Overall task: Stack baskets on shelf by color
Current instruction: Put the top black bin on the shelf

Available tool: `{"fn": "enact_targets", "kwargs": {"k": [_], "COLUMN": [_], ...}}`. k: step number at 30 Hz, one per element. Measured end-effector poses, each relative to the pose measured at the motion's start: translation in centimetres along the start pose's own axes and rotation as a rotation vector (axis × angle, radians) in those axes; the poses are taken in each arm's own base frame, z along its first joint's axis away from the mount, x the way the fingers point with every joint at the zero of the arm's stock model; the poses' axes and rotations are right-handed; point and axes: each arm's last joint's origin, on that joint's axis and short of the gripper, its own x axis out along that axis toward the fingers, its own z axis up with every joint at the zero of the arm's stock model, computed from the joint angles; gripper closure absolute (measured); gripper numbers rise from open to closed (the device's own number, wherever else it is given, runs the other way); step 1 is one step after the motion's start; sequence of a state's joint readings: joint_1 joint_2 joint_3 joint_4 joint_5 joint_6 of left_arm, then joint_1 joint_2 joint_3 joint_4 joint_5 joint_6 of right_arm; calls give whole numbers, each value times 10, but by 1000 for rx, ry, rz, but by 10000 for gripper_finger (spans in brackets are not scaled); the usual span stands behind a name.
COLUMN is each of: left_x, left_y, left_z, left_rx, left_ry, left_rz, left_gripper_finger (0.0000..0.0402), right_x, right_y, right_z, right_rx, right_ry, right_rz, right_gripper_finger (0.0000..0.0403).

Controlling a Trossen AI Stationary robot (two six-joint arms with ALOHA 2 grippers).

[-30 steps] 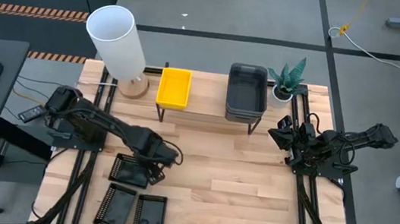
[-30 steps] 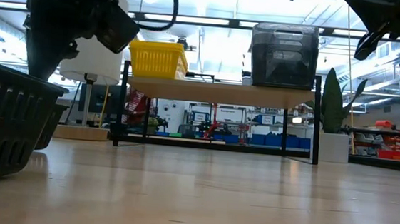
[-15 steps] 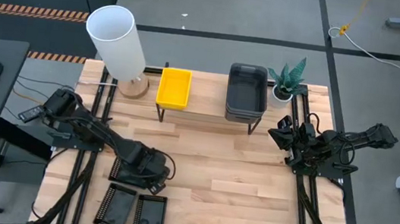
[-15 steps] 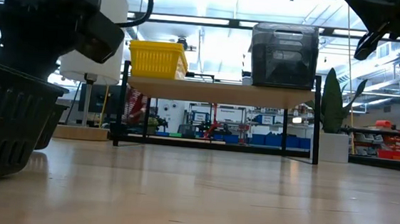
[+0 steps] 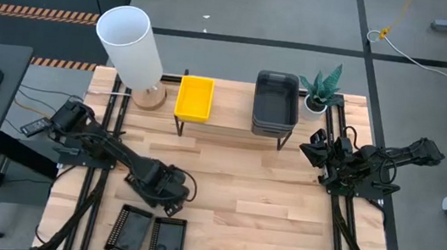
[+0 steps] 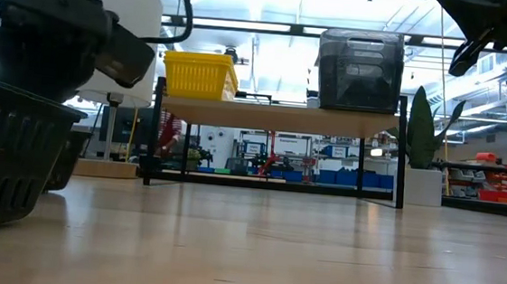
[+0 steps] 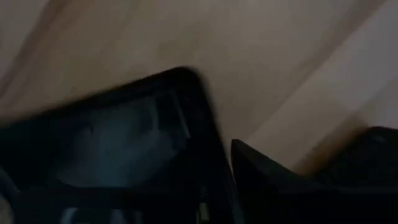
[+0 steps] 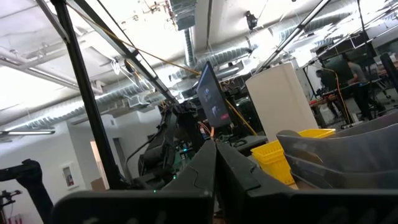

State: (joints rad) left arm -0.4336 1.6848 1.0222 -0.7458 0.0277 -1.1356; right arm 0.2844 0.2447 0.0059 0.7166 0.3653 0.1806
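Note:
On the shelf [image 5: 227, 129] the yellow baskets [image 5: 194, 97] stand at the left end and the stacked smoky-grey baskets [image 5: 276, 102] at the right end. A black slotted basket [image 7: 124, 143] lies on the table at the left. My left gripper [image 5: 168, 190] is low over it, at its right-hand rim, and the arm hides most of it from above. Two more black baskets [image 5: 132, 230] [image 5: 166, 240] lie side by side at the near edge. My right gripper [image 5: 316, 149] hangs shut and holds nothing, in the air right of the shelf.
A white lamp [image 5: 131, 41] stands at the far left corner, just left of the shelf. A small potted plant [image 5: 322, 90] stands at the shelf's right end. Bare wooden table [image 5: 263, 224] lies between the black baskets and the right arm.
My left gripper has gone toward the table's near edge and down, from beside the black basket to low over it. The arm now covers most of that basket in the high view. The basket has turned and shifted a little.

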Motion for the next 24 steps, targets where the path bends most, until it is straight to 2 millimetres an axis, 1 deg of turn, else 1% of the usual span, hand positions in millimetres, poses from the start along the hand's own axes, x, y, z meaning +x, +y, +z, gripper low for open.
{"fn": "enact_targets", "kwargs": {"k": [4,5,8,11,14,16,20,24], "left_x": [-1,-2,-9,-26,-53,-77,-126,-174], "left_y": [-1,-2,-4,-10,-23,-35,-58,-69], "left_z": [1,1,3,7,11,16,23,33], "left_rx": [28,37,61,121,221,322,509,578], "left_ry": [43,55,105,168,188,162,34,-113], "left_rz": [-25,-36,-53,-62,-107,-173,-320,-428], "left_gripper_finger": [379,388,390,391,393,393,393,392], "right_x": [0,0,0,0,0,0,0,0], "right_y": [0,0,0,0,0,0,0,0], "right_z": [0,0,0,0,0,0,0,0], "right_rx": [0,1,0,0,0,1,0,1], "right_ry": [0,-1,0,0,0,-1,-1,-1], "right_rz": [0,0,0,0,0,0,0,0], "right_gripper_finger": [386,386,386,386,386,386,386,386]}}
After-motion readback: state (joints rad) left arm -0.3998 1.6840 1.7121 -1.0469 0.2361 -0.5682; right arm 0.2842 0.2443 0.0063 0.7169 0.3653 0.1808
